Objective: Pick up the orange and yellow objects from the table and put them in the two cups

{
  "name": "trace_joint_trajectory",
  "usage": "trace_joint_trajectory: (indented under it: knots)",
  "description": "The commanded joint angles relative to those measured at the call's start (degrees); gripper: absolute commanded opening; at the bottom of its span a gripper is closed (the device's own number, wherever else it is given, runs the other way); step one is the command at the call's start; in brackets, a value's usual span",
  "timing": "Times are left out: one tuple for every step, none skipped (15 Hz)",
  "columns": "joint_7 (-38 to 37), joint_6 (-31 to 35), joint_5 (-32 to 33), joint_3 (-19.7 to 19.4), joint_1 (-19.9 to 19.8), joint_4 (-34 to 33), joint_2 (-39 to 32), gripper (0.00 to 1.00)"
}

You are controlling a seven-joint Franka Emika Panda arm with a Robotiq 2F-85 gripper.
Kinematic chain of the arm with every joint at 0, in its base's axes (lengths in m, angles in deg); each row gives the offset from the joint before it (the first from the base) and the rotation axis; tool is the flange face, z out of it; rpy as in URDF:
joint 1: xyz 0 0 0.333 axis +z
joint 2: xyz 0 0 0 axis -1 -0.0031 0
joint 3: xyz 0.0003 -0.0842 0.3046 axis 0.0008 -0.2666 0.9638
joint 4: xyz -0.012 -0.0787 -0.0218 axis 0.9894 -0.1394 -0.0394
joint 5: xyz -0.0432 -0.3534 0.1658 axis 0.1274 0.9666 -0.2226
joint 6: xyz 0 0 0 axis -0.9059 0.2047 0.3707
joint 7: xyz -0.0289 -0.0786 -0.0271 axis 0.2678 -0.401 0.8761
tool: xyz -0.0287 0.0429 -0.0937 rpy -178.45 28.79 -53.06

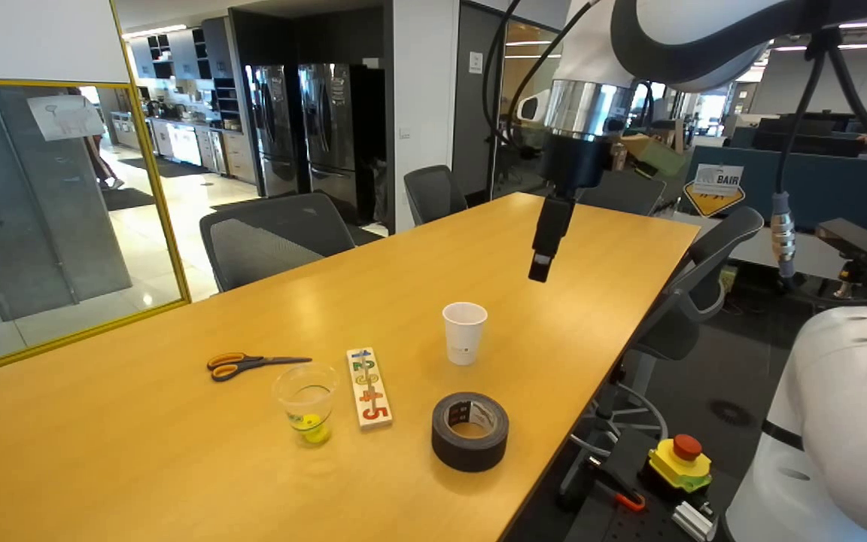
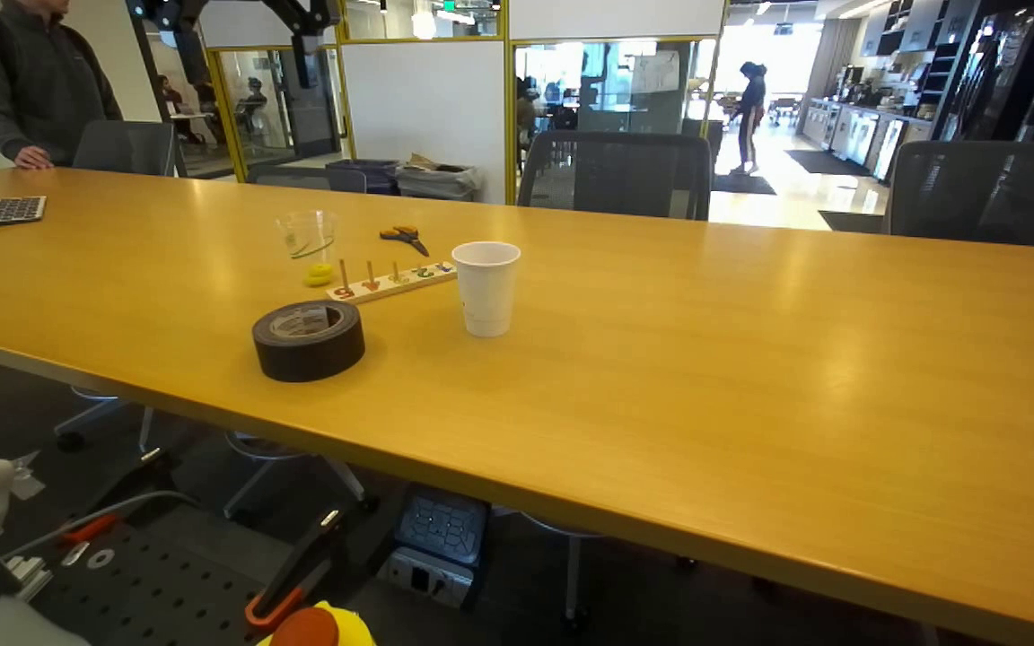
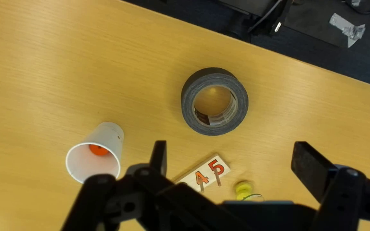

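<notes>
Gripper hangs over table, jaws wide apart | orange piece in white cup | yellow pieces in clear cup

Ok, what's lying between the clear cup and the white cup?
The numbered peg board lies between the clear cup and the white cup; both exterior views show it. The black tape roll sits off that line.

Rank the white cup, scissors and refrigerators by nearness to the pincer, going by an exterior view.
1. White cup: below and left of the pincer.
2. Scissors: farther left on the table.
3. Refrigerators: background, beyond the table.
</notes>
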Motion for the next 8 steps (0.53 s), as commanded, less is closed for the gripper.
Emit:
trace_joint_trajectory:
  knots:
    - [-2.16,1.91,-1.45,0.27,-1.10,-0.04,-0.92,1.00]
    - [-2.90,2.31,-1.15,0.57,-1.37,0.08,-1.29,1.00]
    - [-3.64,2.74,-1.22,0.67,-1.58,0.18,-1.59,1.00]
    - [-1.94,0.89,-0.44,0.52,-1.17,0.23,-0.87,1.00]
    - [-2.36,1.28,-0.46,0.55,-1.31,0.36,-1.14,1.00]
    - [-2.57,1.57,-0.46,0.57,-1.41,0.43,-1.38,1.00]
    - [-2.71,1.69,-0.47,0.58,-1.48,0.45,-1.55,1.00]
    - [-2.76,1.73,-0.47,0.59,-1.50,0.45,-1.64,1.00]
